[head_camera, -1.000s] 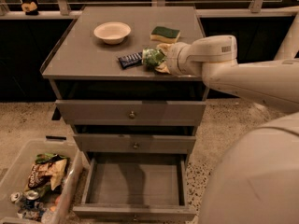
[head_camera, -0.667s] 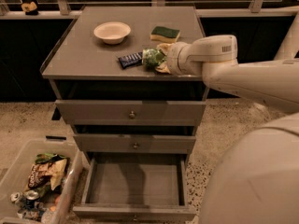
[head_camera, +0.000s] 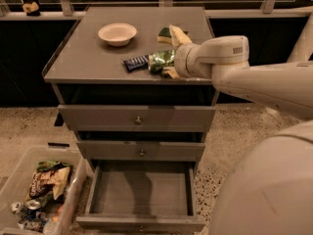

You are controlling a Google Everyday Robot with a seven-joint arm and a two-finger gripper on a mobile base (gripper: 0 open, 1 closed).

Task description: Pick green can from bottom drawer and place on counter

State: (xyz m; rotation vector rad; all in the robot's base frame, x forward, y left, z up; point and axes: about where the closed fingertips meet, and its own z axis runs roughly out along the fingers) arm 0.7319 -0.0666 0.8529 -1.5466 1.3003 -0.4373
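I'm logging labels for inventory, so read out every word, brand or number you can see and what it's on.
No text here is readable.
On the green can, on the counter at the open hand: print too blurred.
On the dark blue wrapper: white marks, unreadable.
On the arm's dark tag: too small.
On the packets in the bin: blurred.

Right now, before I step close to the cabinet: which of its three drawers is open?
The bottom drawer is pulled out; the middle drawer and top drawer are shut. The tool is up at the counter, beside the green can.
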